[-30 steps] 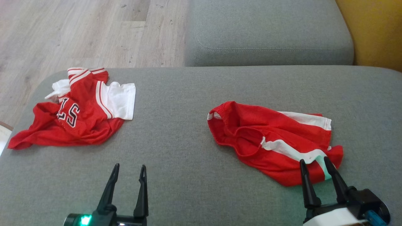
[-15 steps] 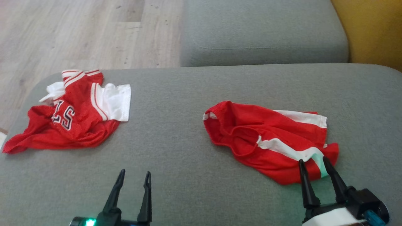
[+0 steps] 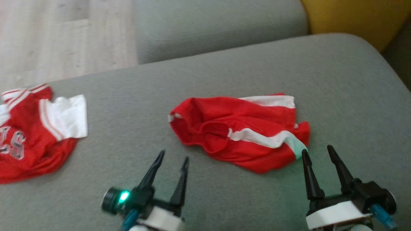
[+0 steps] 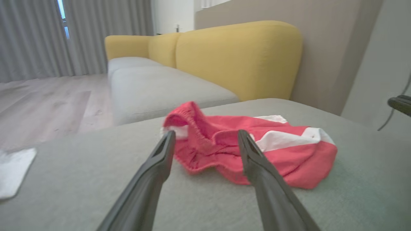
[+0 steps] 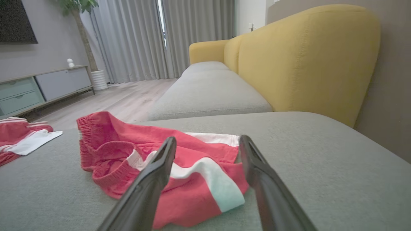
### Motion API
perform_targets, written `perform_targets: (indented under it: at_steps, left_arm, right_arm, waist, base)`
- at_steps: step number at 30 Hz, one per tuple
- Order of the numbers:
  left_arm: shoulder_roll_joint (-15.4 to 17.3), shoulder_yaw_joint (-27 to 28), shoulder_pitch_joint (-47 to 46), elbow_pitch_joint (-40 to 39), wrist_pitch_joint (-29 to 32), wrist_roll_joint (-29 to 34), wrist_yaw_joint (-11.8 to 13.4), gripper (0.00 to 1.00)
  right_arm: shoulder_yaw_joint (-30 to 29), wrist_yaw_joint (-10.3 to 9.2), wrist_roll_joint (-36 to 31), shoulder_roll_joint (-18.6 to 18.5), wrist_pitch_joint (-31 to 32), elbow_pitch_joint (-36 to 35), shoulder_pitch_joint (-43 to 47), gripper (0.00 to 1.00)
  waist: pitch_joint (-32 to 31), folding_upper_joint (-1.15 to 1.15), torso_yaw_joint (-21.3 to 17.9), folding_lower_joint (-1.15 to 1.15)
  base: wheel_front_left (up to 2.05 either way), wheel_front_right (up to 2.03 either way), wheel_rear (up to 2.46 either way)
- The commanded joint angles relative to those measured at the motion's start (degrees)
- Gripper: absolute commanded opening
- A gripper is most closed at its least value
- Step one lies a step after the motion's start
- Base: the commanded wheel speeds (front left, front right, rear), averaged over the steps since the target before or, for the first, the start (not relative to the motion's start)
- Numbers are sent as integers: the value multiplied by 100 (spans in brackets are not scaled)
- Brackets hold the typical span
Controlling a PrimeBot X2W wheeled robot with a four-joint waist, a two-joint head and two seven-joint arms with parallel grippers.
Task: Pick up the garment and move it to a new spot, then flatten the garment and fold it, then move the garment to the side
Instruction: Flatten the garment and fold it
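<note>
Nothing of the task is done yet, by the look of it: the red shorts [image 3: 237, 131], which both hands are pointed at and which I take to be the garment meant, lie crumpled and unfolded on the grey sofa seat [image 3: 128, 106], a little right of its middle, with the waistband to the left and the white-striped leg ends to the right. The pick-up, the move, the flattening, the fold and the final shift aside are all left to do. The left hand [image 3: 173, 155] stands with its fingers spread wide and empty, just near of the waistband end. The right hand [image 3: 316, 149] is equally wide and empty at the near right corner of the shorts, its left finger at the end of the white stripe, though blur makes it hard to say whether it touches the cloth. A red and white jersey [image 3: 35, 134] lies well apart at the far left. Compared with a second ago, the whole head view has swung, so the camera has turned to the right. The shorts and jersey seem to lie as they did. The left hand has come forward and angled right toward the shorts, while the right hand holds much the same place.
</note>
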Motion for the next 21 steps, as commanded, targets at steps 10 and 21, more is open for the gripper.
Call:
perform_targets:
  at_steps: [10, 21]
  left_arm:
    - [-35, -1098, -2043, 808, 808, -959, 4, 100]
    - [-35, -1672, -3009, 1632, 1957, -1904, 859, 100]
  right_arm:
    - [243, -4, -32, -32, -37, -264, -556, 100]
    - [368, -4, 136, -32, -37, -226, -695, 100]
  waist:
    - [812, 0, -748, 0]
    - [1086, 0, -1242, 0]
  base:
    - [0, 0, 0]
    - [0, 0, 0]
